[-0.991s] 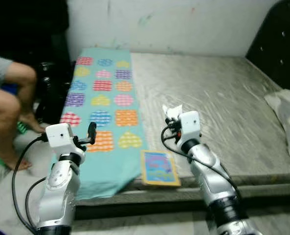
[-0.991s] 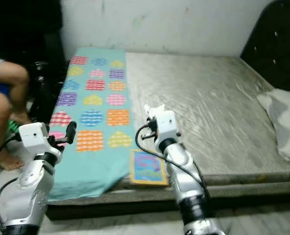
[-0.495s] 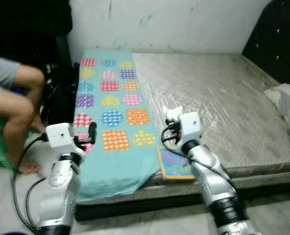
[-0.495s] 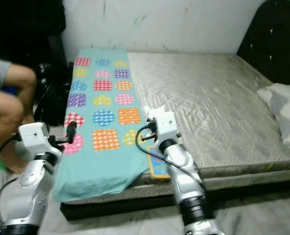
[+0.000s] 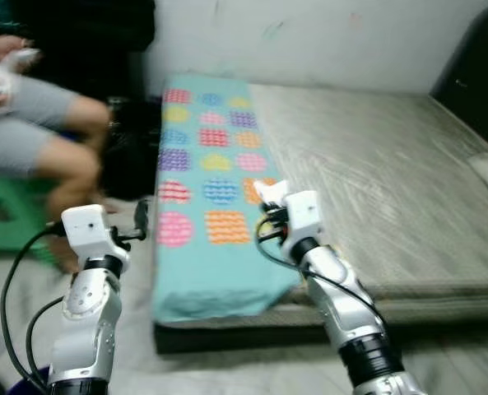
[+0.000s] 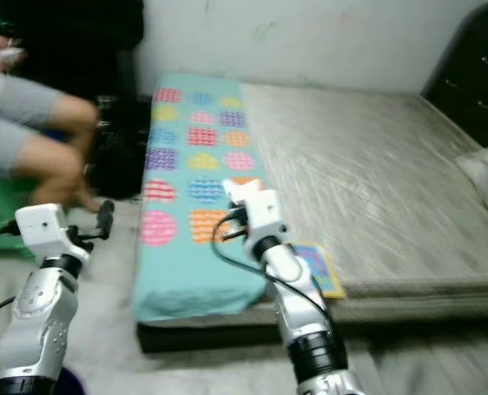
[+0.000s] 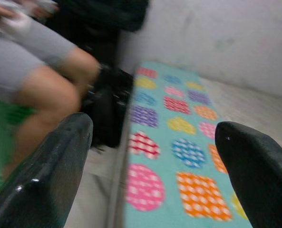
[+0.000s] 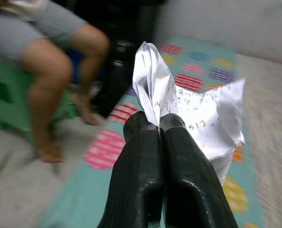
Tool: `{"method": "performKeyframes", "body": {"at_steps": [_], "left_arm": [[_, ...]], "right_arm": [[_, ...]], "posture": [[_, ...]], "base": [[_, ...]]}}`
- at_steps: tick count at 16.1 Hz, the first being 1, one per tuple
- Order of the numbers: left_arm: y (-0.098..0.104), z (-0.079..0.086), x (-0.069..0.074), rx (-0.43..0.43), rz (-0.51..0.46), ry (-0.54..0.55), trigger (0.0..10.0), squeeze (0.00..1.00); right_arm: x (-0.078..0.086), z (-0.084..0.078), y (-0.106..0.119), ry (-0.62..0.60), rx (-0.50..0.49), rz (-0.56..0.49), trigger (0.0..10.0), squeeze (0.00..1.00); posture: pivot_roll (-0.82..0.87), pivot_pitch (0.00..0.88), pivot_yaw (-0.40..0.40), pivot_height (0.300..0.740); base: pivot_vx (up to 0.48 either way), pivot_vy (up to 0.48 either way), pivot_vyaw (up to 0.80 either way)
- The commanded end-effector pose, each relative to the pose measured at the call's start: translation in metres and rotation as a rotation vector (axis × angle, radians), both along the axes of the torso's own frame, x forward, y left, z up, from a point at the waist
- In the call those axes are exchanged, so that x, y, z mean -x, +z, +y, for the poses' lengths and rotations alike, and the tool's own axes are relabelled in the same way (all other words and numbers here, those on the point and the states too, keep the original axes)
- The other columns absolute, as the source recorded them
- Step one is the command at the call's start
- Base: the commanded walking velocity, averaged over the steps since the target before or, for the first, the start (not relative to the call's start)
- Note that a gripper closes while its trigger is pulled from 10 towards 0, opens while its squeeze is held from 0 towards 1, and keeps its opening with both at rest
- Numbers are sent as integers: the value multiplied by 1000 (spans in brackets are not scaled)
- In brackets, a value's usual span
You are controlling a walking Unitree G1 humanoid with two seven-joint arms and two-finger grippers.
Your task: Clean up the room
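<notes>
**Two grippers raised, right one pinching paper at bed edge**

Two black fingers of the right gripper (image 8: 162, 130) are pressed together, clamping a crumpled white paper sheet with printed text (image 8: 188, 107); paper sticks out past the fingertips. In the head views the same gripper (image 5: 264, 197) is held up over the near part of the turquoise blanket with colourful heart and circle patches (image 5: 211, 164). Left gripper (image 7: 155, 161) has its fingers (image 7: 45, 180) spread wide with nothing between them; in the left eye view it (image 5: 139, 224) sits raised beside the bed's near left corner, over the floor, apart from the blanket.

Blanket runs along the left side of the grey bare mattress (image 5: 375, 173), near end draped over the edge. Flat colourful picture book with yellow border (image 6: 319, 267) lies on the mattress near its front edge, just beside the right arm. Black padded headboard (image 6: 474, 74) at far right, pale pillow (image 6: 486, 173) in front of it. Person in grey shorts (image 5: 38, 140) seated on a green stool (image 5: 13, 226) left of the bed. Dark bag (image 5: 132, 156) stands between legs and bed. Head views are blurred.
</notes>
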State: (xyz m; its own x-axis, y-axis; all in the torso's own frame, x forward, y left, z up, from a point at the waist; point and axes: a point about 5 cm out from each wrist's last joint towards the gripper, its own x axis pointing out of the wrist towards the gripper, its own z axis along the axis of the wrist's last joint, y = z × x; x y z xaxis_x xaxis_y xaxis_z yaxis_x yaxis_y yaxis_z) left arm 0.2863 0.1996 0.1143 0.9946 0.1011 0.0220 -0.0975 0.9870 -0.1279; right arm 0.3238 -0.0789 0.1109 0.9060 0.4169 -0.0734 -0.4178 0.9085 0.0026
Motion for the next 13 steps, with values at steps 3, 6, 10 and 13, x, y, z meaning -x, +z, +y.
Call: {"method": "performKeyframes", "body": {"at_steps": [3,6,10,13], "left_arm": [[0,-5,1,-11,-5,-10,10000,0],[-1,-3,2,-7,-4,-8,10000,0],[-2,-3,2,-12,0,-9,10000,0],[-2,-2,2,-16,1,-8,10000,0]], "right_arm": [[-1,-7,4,-12,8,-19,10000,0],[0,-5,3,-9,7,-15,10000,0],[0,-4,2,-1,6,-12,10000,0],[1,-2,2,7,5,-11,10000,0]], "posture": [[-77,0,-71,740],[-74,0,-71,740],[-70,0,-69,740],[-70,0,-69,740]], "base": [[0,0,800],[0,0,800],[0,0,800],[0,0,800]]}}
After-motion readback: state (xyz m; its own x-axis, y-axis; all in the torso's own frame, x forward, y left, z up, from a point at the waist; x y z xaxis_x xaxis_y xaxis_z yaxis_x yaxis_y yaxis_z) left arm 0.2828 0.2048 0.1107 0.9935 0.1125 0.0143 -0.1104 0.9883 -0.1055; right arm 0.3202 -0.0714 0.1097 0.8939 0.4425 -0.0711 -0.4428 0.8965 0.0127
